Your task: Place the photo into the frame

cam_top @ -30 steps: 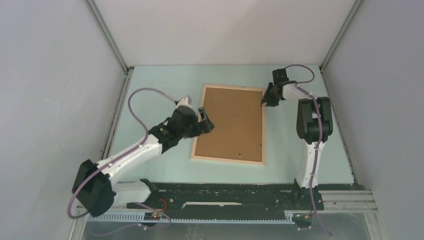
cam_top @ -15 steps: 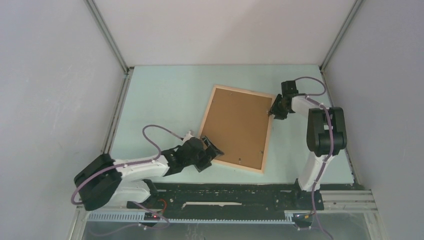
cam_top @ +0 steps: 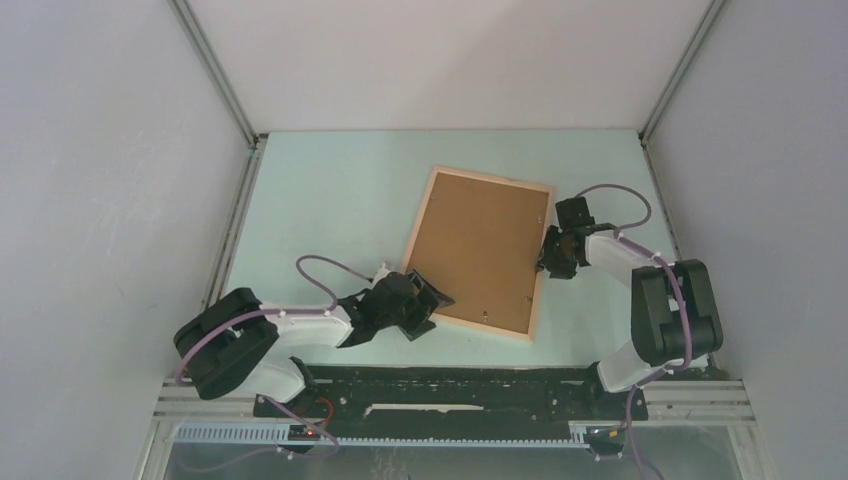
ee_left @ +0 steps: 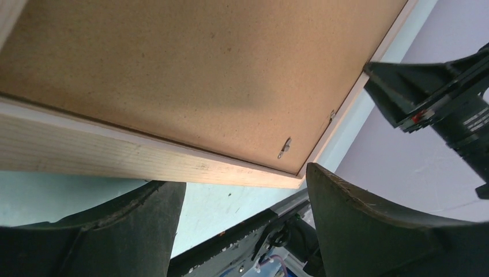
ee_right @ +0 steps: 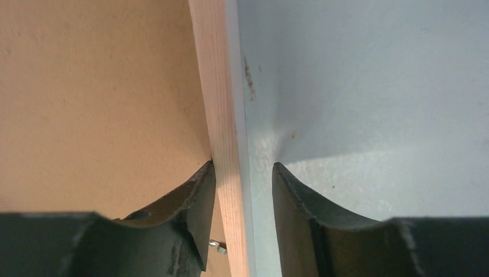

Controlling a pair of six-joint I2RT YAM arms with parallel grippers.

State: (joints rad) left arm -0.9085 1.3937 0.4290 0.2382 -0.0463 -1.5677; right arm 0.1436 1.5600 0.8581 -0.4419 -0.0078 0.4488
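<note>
Top external view showed the frame (cam_top: 490, 178) lying on the pale green bench (cam_top: 330, 200), skewed, with its brown backing board (cam_top: 478, 250) uppermost. The right claw (ee_right: 242, 170) sat astride the frame's right rail with its jaws parted, one finger against the rail's inner side and the other standing clear of the wood. The left claw (cam_top: 437, 310) was at the frame's near left corner, jaws spread wide. Whether it touched the wood was hard to tell.

There is one frame (cam_top: 490, 177), one brown backing board (cam_top: 478, 245) and one worktop (cam_top: 330, 200). Two arms, the left arm (cam_top: 300, 325) and the right arm (cam_top: 665, 310), carry two grippers: the left gripper (cam_top: 428, 305) and the right gripper (cam_top: 548, 258).
</note>
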